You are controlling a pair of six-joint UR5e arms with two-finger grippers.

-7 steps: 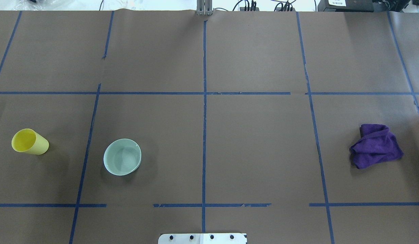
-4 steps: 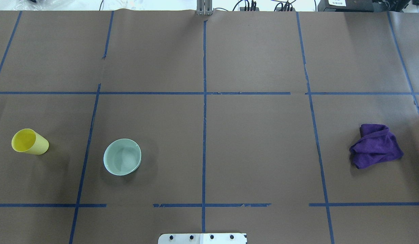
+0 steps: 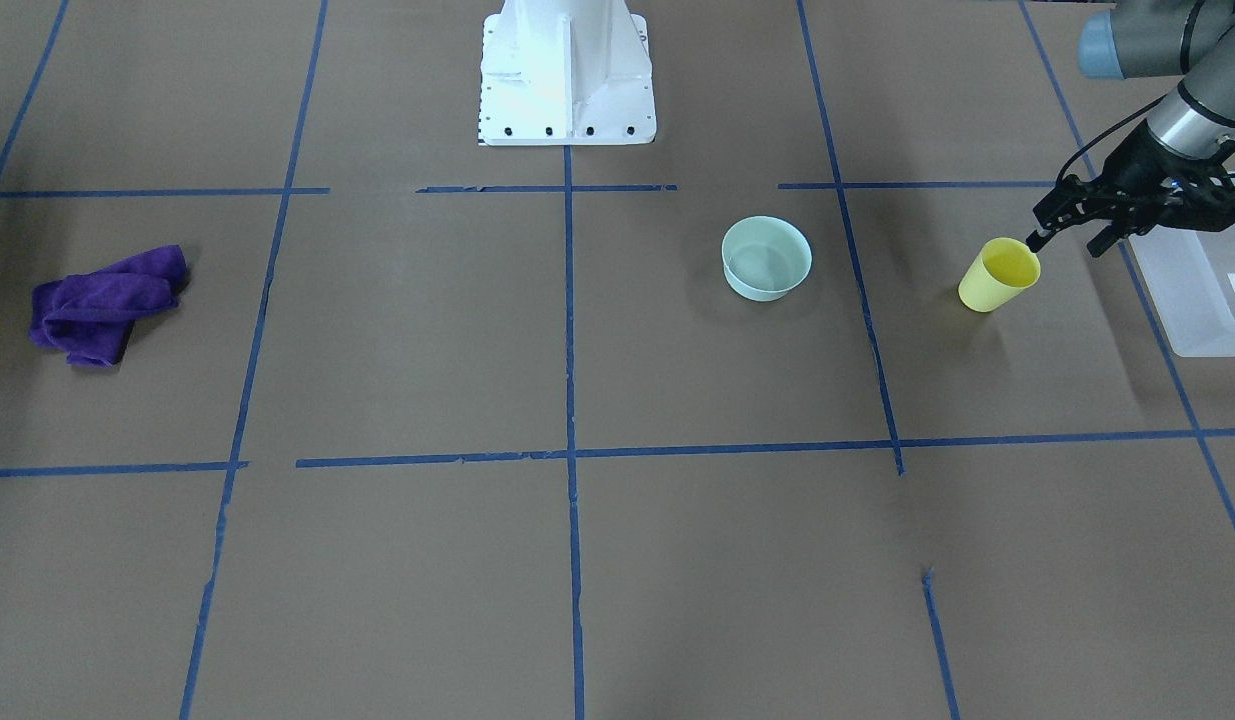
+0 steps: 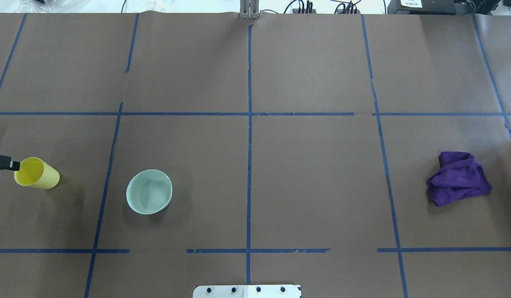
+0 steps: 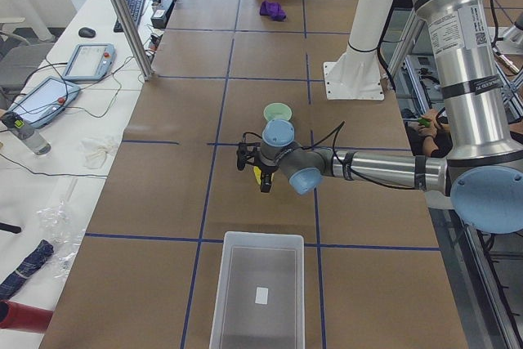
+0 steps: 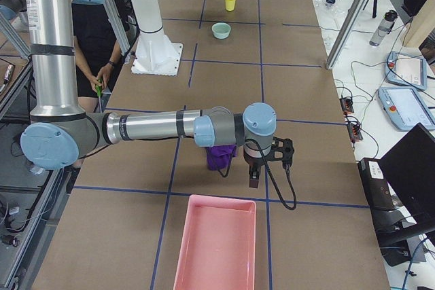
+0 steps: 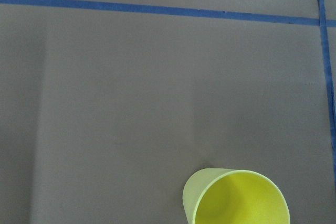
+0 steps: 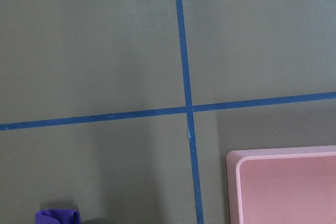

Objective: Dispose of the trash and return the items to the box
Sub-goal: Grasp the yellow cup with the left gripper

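Left arm, seen from across the surface point(image 4: 313, 174): I read the left gripper point(image 3: 1065, 243) as spread wide and holding nothing, its fingers pointing down and slightly forward. One fingertip point(image 3: 1033, 240) sits at the rim of the yellow cup point(image 3: 999, 275), on the side facing the box point(image 3: 1177, 320). I cannot tell whether it touches the rim. The cup stands mouth up and is not between the fingers. In the overhead view only that fingertip enters at the left edge, right beside the cup's mouth, and the left wrist camera shows the cup's open mouth at the bottom of its picture. The mint-green bowl point(image 3: 766, 258) rests mouth up in the neighbouring taped square, apart from the cup and nearer the white robot base point(image 3: 565, 70). The box, translucent and with nothing in it but a small white label on its floor, lies at the surface's end on the robot's left, just beyond the left gripper. Both items are outside it. The right gripper point(image 6: 270, 166) appears only in the side view from the robot's right, and it is spread wide. It hangs just beside the purple cloth point(image 6: 219, 157), close to the rim of a pink tray point(image 6: 214, 249) at that end of the surface.
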